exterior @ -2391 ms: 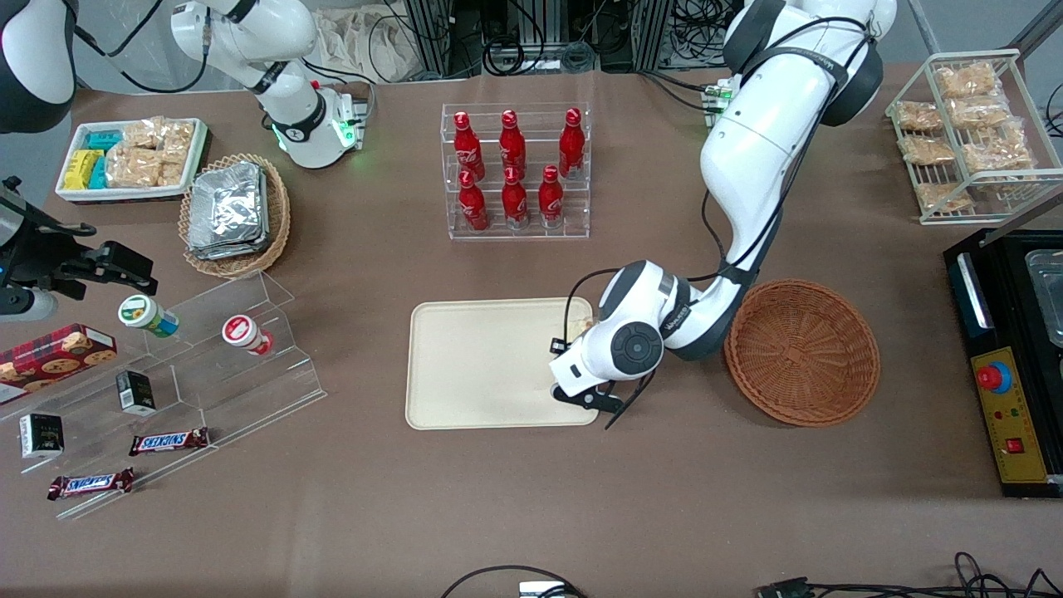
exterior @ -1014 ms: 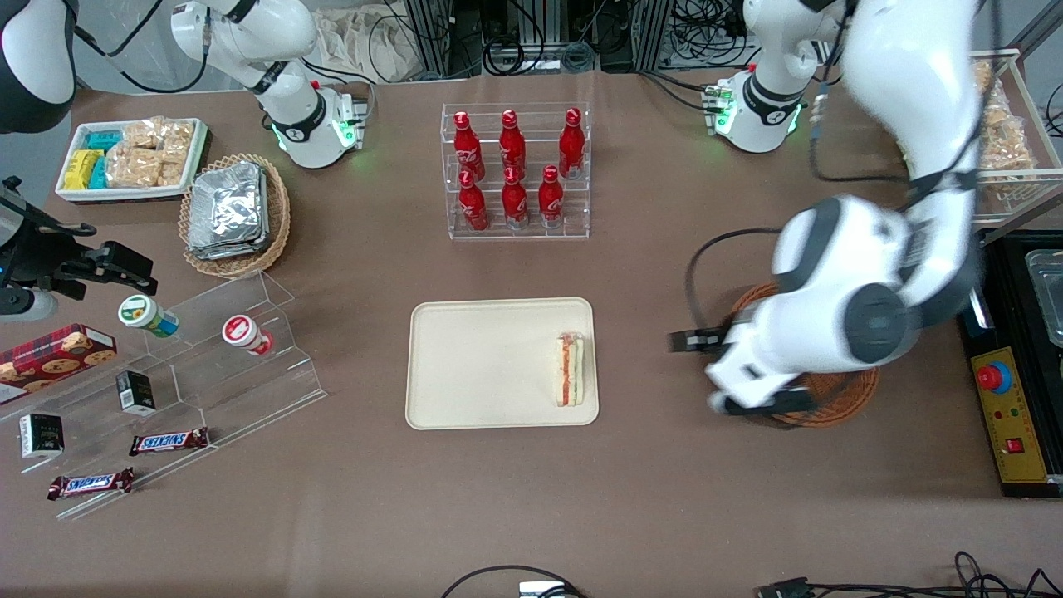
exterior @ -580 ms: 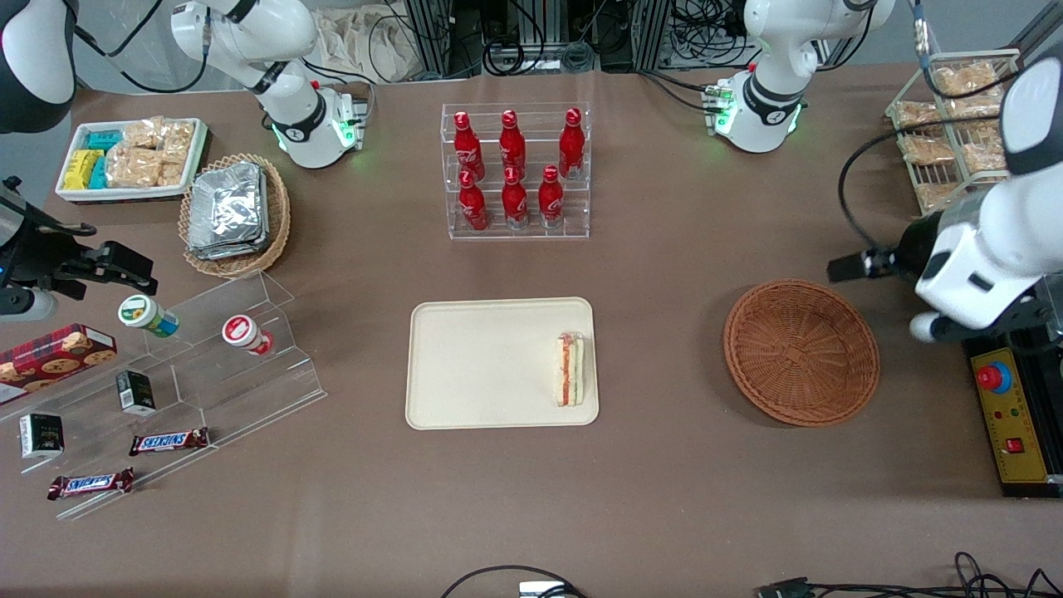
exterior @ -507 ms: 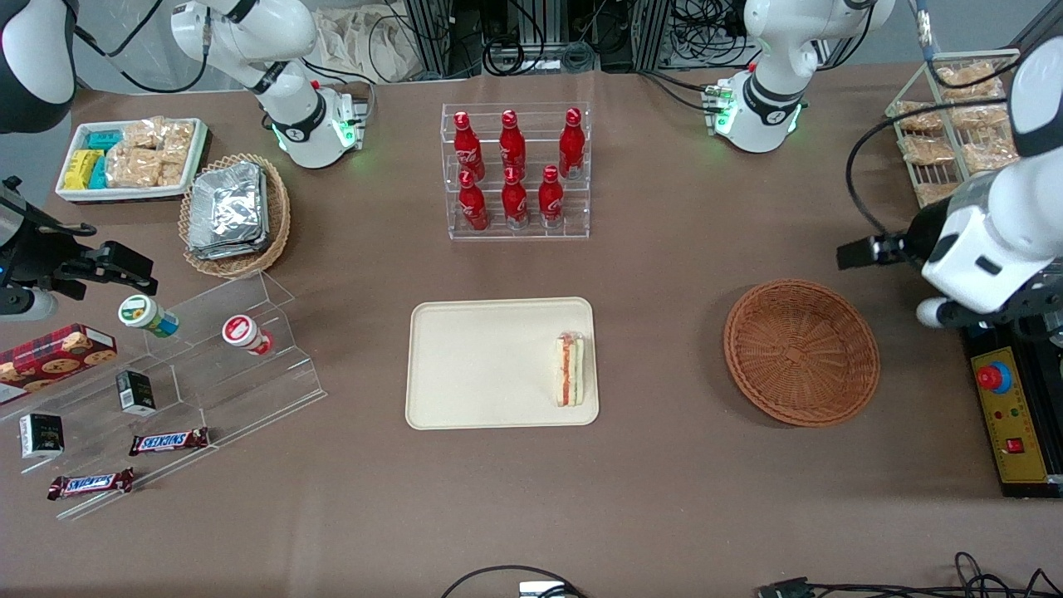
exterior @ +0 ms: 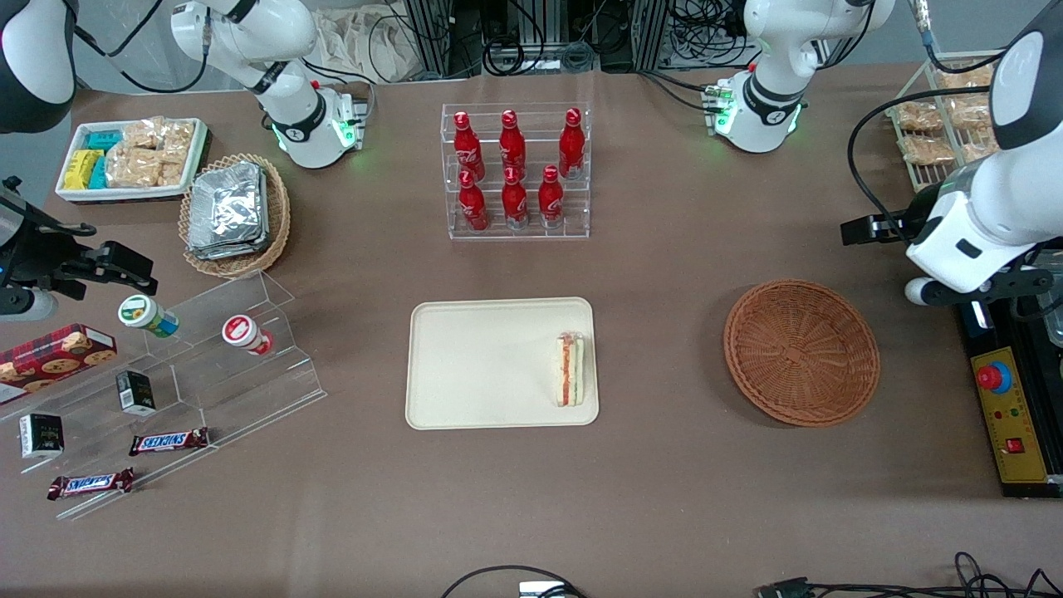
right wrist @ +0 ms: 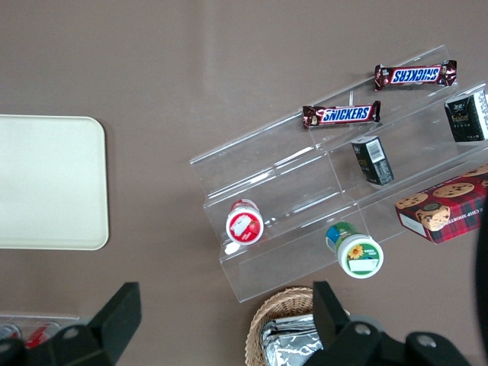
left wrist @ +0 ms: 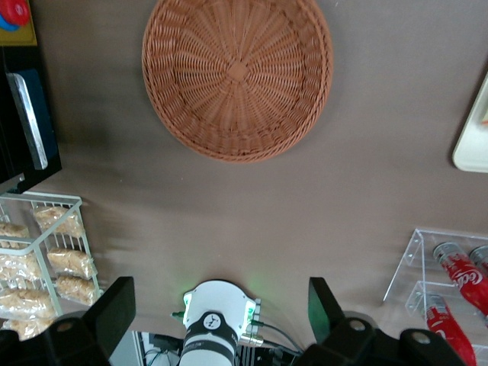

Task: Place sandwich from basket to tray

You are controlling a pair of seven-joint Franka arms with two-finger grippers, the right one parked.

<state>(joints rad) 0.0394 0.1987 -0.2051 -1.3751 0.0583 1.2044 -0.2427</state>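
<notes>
From the front, the sandwich (exterior: 569,370) lies in the tray (exterior: 473,365), close against the rim at the end toward the working arm, its striped filling edge turned up; the tray sits flat on the brown table (exterior: 664,498), nearer the camera than the clear rack of red bottles (exterior: 515,170); the basket (exterior: 801,353) rests on the table well apart from the tray, toward the working arm's end; the gripper (exterior: 984,286) hangs raised at that same end, sideways of the basket and a little farther from the camera, just beside the black control box (exterior: 1009,415) and nearer the camera than the wire rack of bagged snacks (exterior: 947,133).

From the left wrist, the gripper (left wrist: 219,293) stands spread wide with nothing in it, its two dark fingers (left wrist: 114,313) well apart; below it show the basket (left wrist: 238,76), a rounded corner of the tray (left wrist: 473,137), the red bottles (left wrist: 457,267), the wire rack (left wrist: 46,252) and the arm's own base (left wrist: 217,324).

From the right wrist, a bare end of the tray (right wrist: 46,183) shows; near it a clear stepped stand (right wrist: 305,191) carries two Snickers bars (right wrist: 339,114); a cookie box (right wrist: 446,206) lies beside the stand.
</notes>
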